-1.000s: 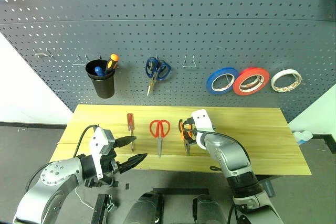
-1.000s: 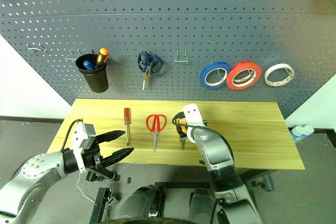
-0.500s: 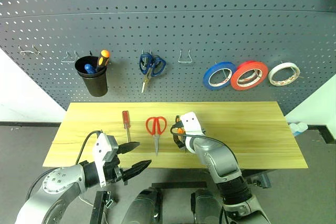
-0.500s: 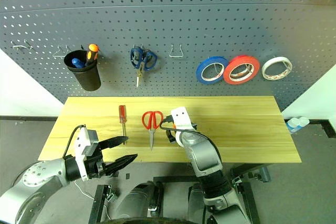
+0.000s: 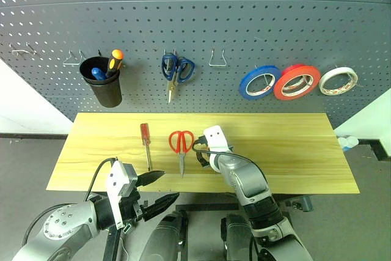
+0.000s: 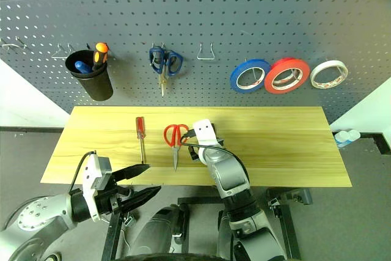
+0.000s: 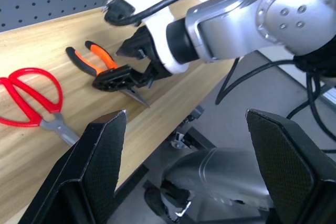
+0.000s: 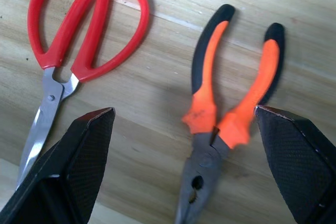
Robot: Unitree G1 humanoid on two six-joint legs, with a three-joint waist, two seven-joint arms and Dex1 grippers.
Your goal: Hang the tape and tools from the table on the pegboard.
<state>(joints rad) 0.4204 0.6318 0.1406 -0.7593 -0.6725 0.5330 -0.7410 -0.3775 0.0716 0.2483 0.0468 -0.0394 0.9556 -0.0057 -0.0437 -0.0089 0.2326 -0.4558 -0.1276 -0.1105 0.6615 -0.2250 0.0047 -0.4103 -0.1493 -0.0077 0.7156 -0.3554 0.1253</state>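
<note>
The red tape [image 5: 297,82] hangs on the pegboard [image 5: 244,22]. On the table [image 5: 293,151] lie the red-handled screwdriver [image 5: 145,142] and the red scissors [image 5: 181,143]. The orange-and-black pliers [image 8: 231,114] lie just right of the scissors. My right gripper [image 8: 182,109] is open, hanging just above the pliers with a finger on either side of the handles; the pliers [image 7: 97,61] lie partly beneath it. My left gripper [image 5: 165,186] is open and empty, low in front of the table's front edge, below the screwdriver.
On the pegboard hang a blue tape roll [image 5: 259,82], a white tape roll [image 5: 338,80], blue scissors [image 5: 177,68] and a black cup [image 5: 101,87] holding screwdrivers. A bare hook [image 5: 219,59] sits between the scissors and the tapes, and more hooks [image 5: 73,59] at far left.
The head camera has tipped down, shifting the whole picture. My right gripper has edged left over the pliers. My left gripper has drawn back from the table edge, still open.
</note>
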